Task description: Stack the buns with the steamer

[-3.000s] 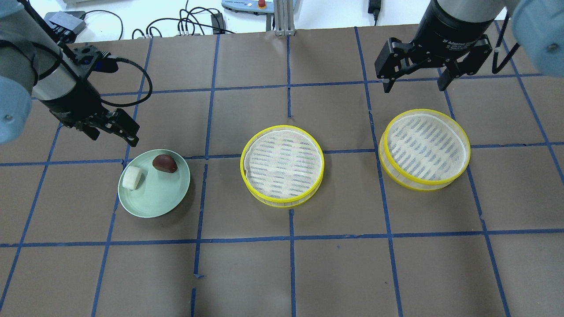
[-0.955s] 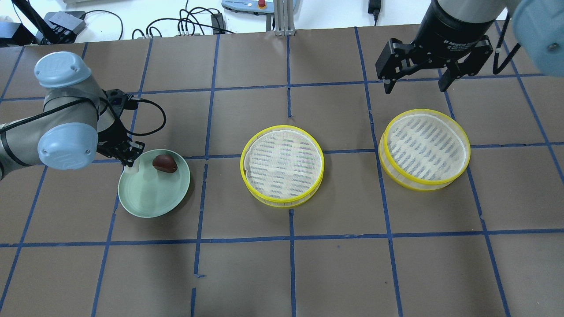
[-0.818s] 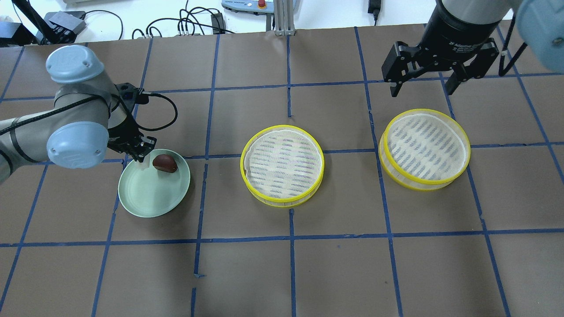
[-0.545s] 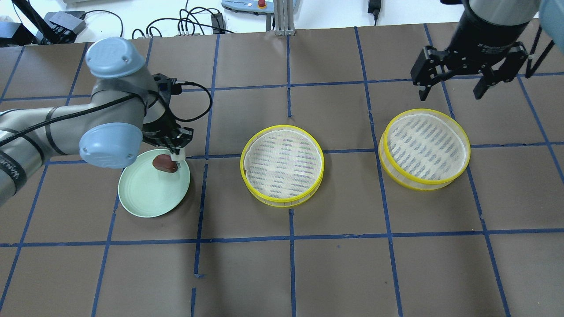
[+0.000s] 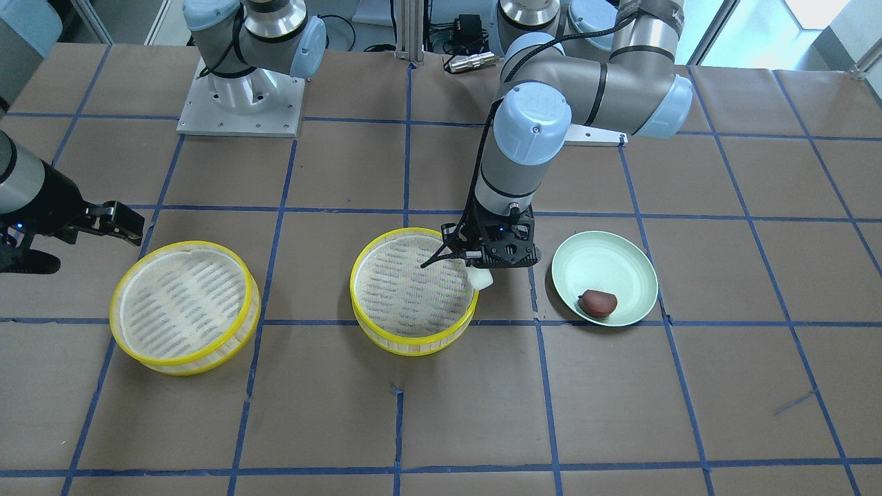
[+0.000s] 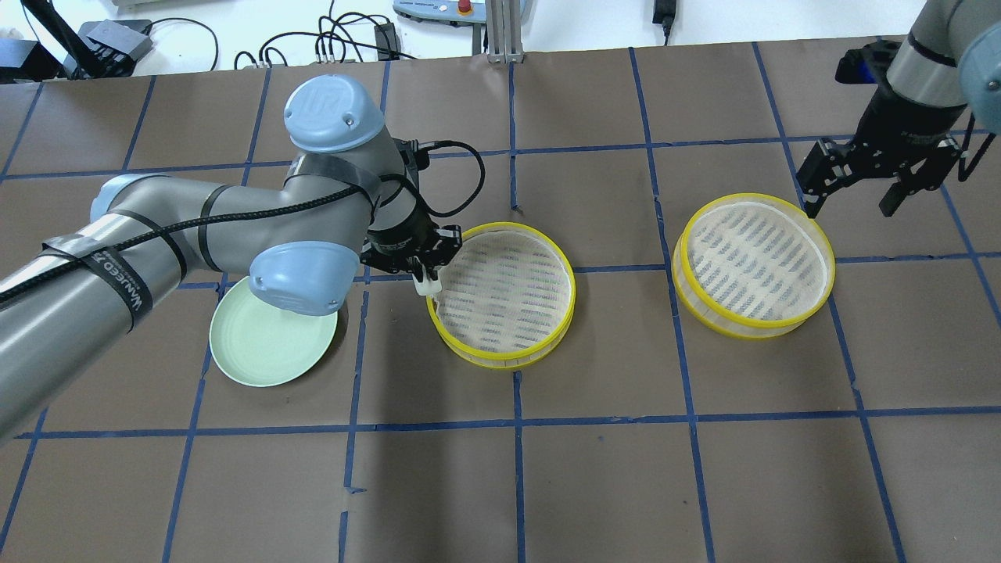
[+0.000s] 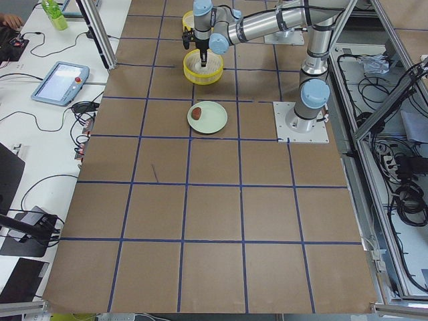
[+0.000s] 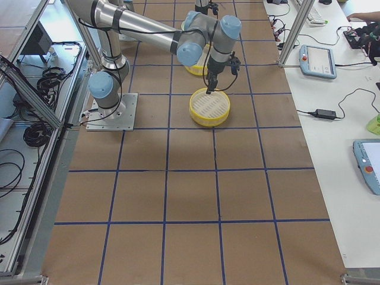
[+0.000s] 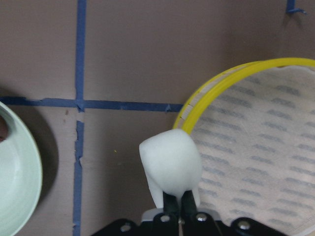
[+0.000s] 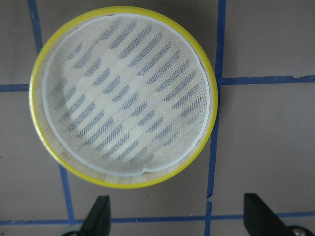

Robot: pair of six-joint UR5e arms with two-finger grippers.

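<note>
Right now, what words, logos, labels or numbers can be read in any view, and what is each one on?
"UR": faint logo on the blue joint cap of the left arm.
"WANEED 25", or something close to it: white print on the black strap round that arm, too blurred to be sure.
Pendant beside the table, side view: screen and labels too small to read.
Nothing else is readable.

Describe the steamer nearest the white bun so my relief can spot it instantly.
On the brown table gridded with blue tape sit two round yellow-rimmed baskets. Take the middle steamer, beside the pale green plate. Unlike the other steamer, it has the left pincer holding the white bun at its rim.
</note>
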